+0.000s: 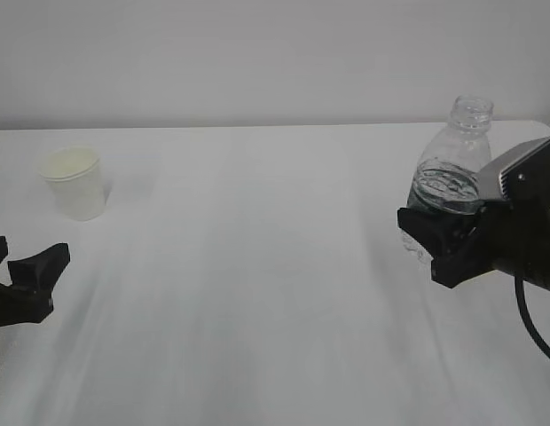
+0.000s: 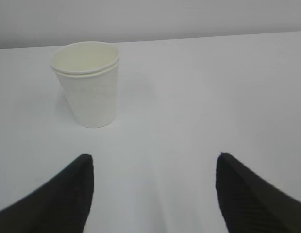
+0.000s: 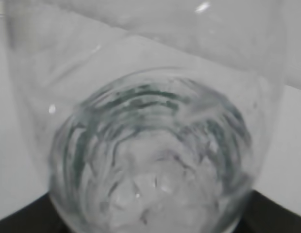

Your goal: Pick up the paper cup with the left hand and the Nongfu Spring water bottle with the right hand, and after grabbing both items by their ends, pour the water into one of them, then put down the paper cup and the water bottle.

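Right black gripper (image 1: 432,246) jaws clamp the clear ribbed plastic bottle (image 1: 452,173); left gripper (image 2: 153,187) jaws wide, off-white tapered paper cup (image 2: 88,82) ahead, apart.

Right hand (image 1: 435,240) at three o'clock grips the Nongfu Spring water bottle (image 1: 454,169); paper cup (image 1: 74,182) at ten o'clock, left hand (image 1: 13,266) open below it.

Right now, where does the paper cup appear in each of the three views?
Exterior view: paper cup upper left, standing on the white table.
Left wrist view: upper left, beyond the open left hand.
Right wrist view: not in it.
Shared landmark: the white table.
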